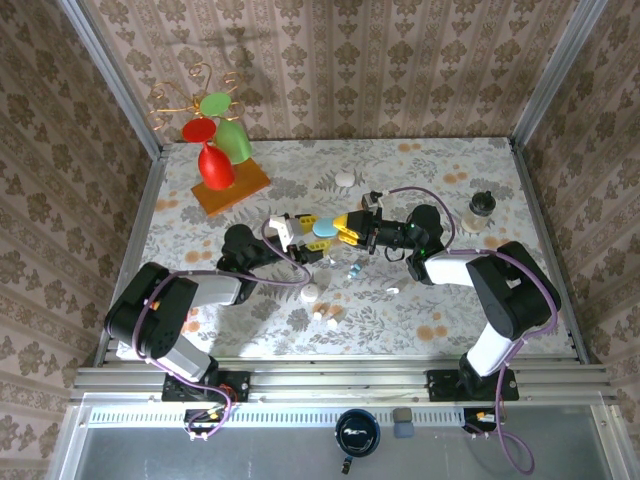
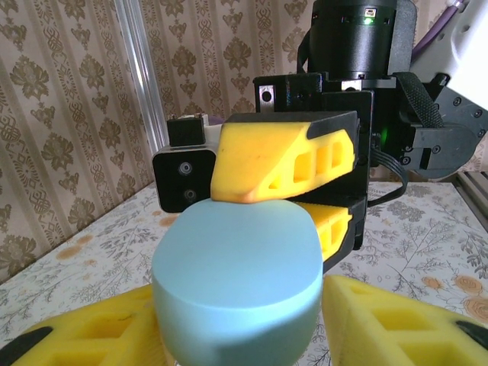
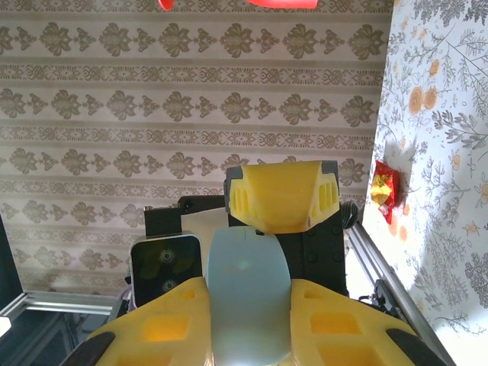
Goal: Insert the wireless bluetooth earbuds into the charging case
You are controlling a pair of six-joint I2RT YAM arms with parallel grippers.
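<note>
Spreading right up to the metal rails on three sides, the flowered table (image 1: pixel 450 300) leaves its widest bare stretch along the far right and the near right. An orange board (image 1: pixel 232 188) with red and green glasses sits toward the far left corner. A small dark-lidded jar (image 1: pixel 480 210) stands near the right rail, its contents too small to tell.

Mid-table and lifted off the cloth, the pale blue charging case (image 1: pixel 325 228) hangs between both arms. Its inside is hidden. The right gripper (image 1: pixel 346 229) pinches it flat between its yellow fingers, and the left gripper (image 1: pixel 312 230) hugs it on both sides. The earbuds (image 1: pixel 357 270) lie loose on the cloth just nearer the bases, one teal and others white.
</note>
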